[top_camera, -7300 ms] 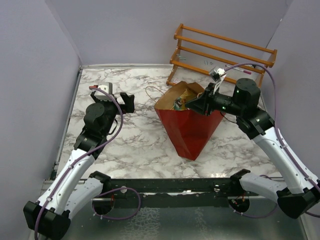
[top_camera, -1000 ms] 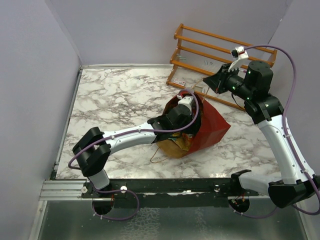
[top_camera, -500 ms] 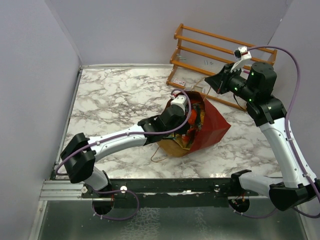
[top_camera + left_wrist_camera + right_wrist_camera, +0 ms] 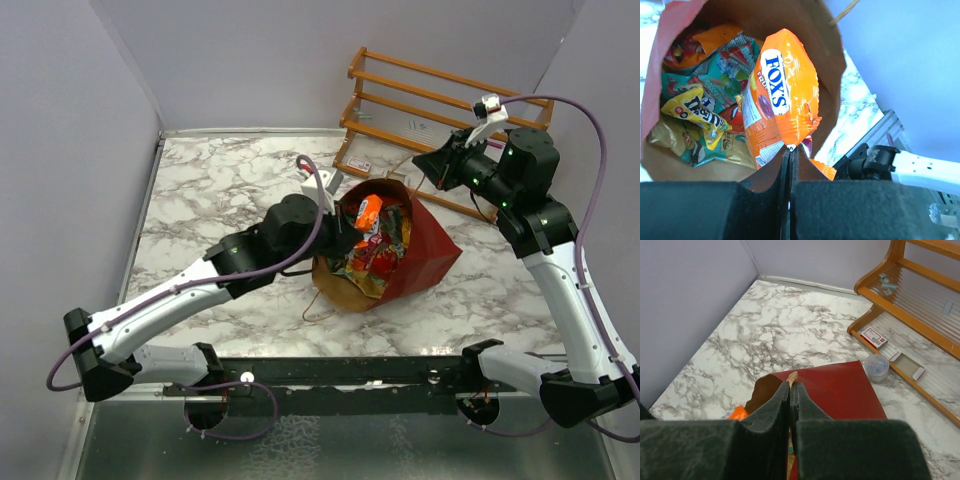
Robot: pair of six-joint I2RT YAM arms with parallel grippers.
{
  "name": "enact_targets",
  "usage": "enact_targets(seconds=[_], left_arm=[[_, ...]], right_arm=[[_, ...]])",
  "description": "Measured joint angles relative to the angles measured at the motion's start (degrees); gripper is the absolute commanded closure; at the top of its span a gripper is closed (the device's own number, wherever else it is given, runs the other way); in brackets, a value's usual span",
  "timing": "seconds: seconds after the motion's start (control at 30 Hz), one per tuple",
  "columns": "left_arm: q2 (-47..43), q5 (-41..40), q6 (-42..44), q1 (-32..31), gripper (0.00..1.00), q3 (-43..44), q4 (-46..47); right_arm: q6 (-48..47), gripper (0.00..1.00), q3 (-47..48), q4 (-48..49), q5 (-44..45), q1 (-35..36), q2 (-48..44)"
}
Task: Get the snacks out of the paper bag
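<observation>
The red paper bag (image 4: 428, 252) lies tilted on the marble table with its mouth toward the left, brown inside (image 4: 826, 35). Several snacks fill it, among them a yellow packet (image 4: 692, 107) and a teal one (image 4: 726, 64). My left gripper (image 4: 347, 216) (image 4: 790, 148) is shut on the lower edge of an orange FOX'S packet (image 4: 785, 90) (image 4: 367, 209), held up at the bag's mouth. My right gripper (image 4: 417, 166) (image 4: 791, 384) hangs above the bag's far rim, shut on the tan handle (image 4: 792, 376), holding that side up over the red outside (image 4: 840, 390).
An orange wooden rack (image 4: 450, 100) (image 4: 900, 305) stands at the back right. A small clear cup (image 4: 876, 367) and small cards (image 4: 874, 337) lie at its foot. Grey walls close in the left, back and right sides.
My left gripper was open left of the bag; it reached in, shut on the orange packet and drew back left and up to the mouth. The right arm moved a little way and rose slightly.
</observation>
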Motion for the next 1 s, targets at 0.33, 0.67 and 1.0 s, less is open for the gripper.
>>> enact_targets(seconds=[0.33, 0.67, 1.0], left_arm=[[-14.2, -6.2, 3.5, 0.0, 1.00, 9.9, -16.9], [-17.8, -22.5, 4.2, 0.0, 1.00, 11.4, -32.7], [-13.3, -28.5, 2.9, 3.5, 1.00, -6.5, -35.2]], right_arm=[[-0.2, 0.98, -0.9, -0.4, 0.1, 0.0, -0.8], [-0.2, 0.98, -2.3, -0.3, 0.0, 0.0, -1.2], [-0.1, 0.98, -3.1, -0.3, -0.3, 0.0, -1.1]])
